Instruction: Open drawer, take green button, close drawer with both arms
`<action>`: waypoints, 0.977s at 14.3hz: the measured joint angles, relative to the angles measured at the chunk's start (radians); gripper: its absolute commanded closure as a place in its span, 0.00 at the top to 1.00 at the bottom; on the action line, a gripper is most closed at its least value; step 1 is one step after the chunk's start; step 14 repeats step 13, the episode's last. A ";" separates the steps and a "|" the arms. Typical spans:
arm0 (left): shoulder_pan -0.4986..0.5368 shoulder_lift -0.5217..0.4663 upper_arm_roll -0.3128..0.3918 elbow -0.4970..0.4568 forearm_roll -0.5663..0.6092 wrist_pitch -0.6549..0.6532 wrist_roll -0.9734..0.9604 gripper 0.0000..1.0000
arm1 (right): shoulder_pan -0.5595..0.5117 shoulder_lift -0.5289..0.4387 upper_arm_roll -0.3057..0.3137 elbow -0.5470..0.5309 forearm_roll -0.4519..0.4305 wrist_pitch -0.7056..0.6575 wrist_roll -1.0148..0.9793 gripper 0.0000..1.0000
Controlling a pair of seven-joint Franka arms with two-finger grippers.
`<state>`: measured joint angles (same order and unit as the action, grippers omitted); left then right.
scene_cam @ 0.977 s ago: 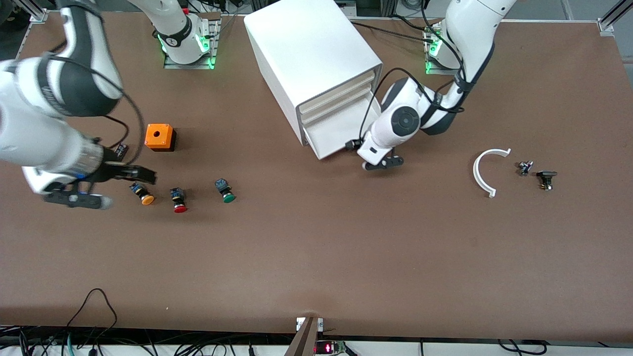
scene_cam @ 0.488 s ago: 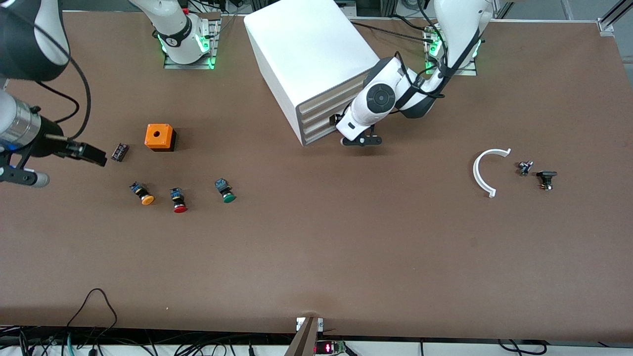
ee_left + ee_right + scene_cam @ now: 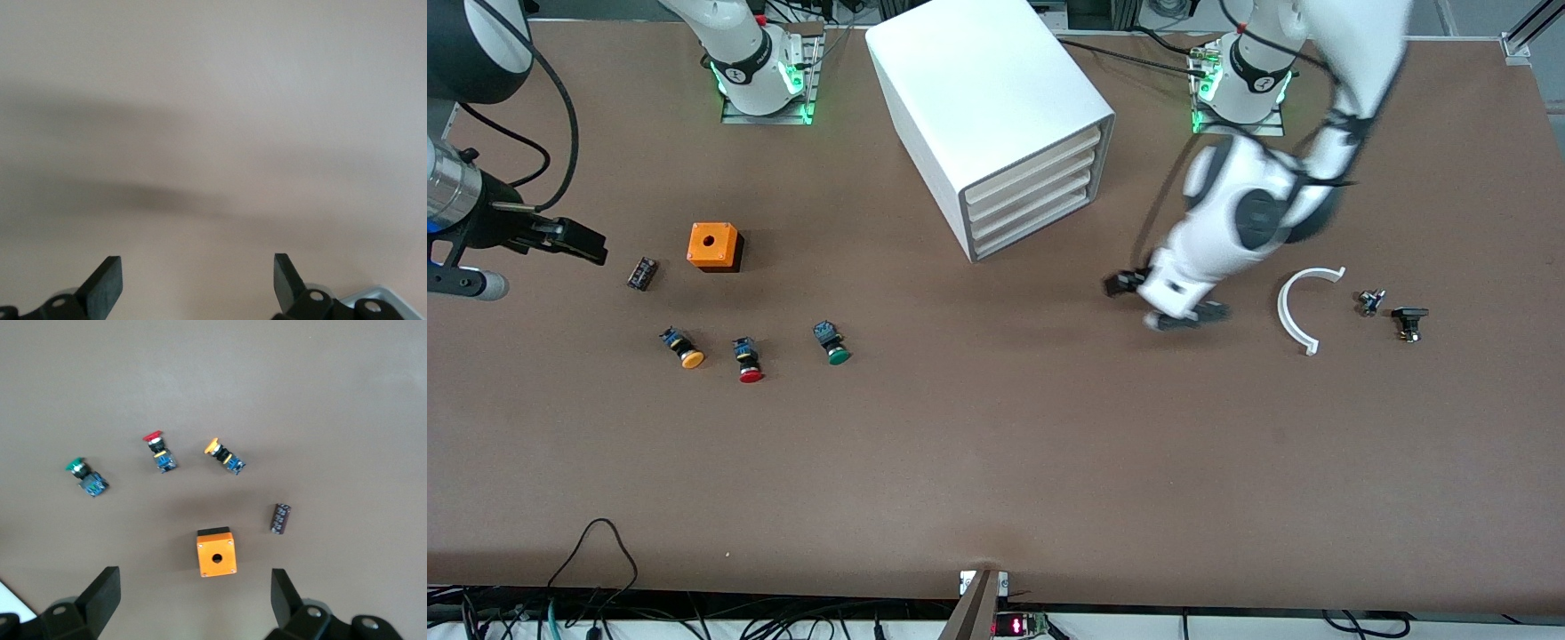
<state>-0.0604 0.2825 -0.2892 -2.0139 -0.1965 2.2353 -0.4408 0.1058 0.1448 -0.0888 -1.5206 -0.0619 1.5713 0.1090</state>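
Note:
The white cabinet point(image 3: 983, 98) stands at the middle of the table with all four drawers shut; the drawer point(image 3: 1040, 223) is the lowest. The green-capped button point(image 3: 833, 344) lies on the table, nearer the front camera than the cabinet and toward the right arm's end. It also shows in the right wrist view point(image 3: 85, 475). My left gripper point(image 3: 1163, 302) is open and empty over bare table between the cabinet and a white arc; its wrist view point(image 3: 197, 280) shows only table. My right gripper point(image 3: 576, 244) is open and empty at the right arm's end, its wrist view point(image 3: 193, 597) looking down on the buttons.
A red-capped button point(image 3: 748, 360) and an orange-capped button point(image 3: 683, 348) lie beside the green one. An orange box point(image 3: 713, 246) and a small black part point(image 3: 642, 273) lie farther from the camera. A white arc point(image 3: 1302, 308) and two small parts point(image 3: 1392, 312) lie toward the left arm's end.
The lowest drawer went from pulled out to shut. My left gripper pushed it in, then swung away toward the white arc. My right gripper drew back from the buttons.

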 measured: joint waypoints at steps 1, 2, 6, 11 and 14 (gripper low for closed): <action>0.037 -0.046 0.030 0.031 0.002 -0.082 0.073 1.00 | -0.001 -0.009 -0.009 -0.020 0.000 0.023 -0.034 1.00; 0.070 -0.100 0.051 0.053 0.016 -0.160 0.147 1.00 | -0.002 -0.022 -0.013 -0.046 0.001 0.054 -0.054 1.00; 0.127 -0.349 0.114 0.090 0.109 -0.452 0.267 1.00 | -0.002 -0.102 -0.027 -0.169 0.001 0.137 -0.125 1.00; 0.134 -0.418 0.130 0.155 0.160 -0.579 0.272 1.00 | -0.003 -0.128 -0.064 -0.199 0.001 0.141 -0.142 1.00; 0.135 -0.407 0.130 0.155 0.161 -0.579 0.272 1.00 | -0.003 -0.129 -0.065 -0.197 0.001 0.141 -0.131 1.00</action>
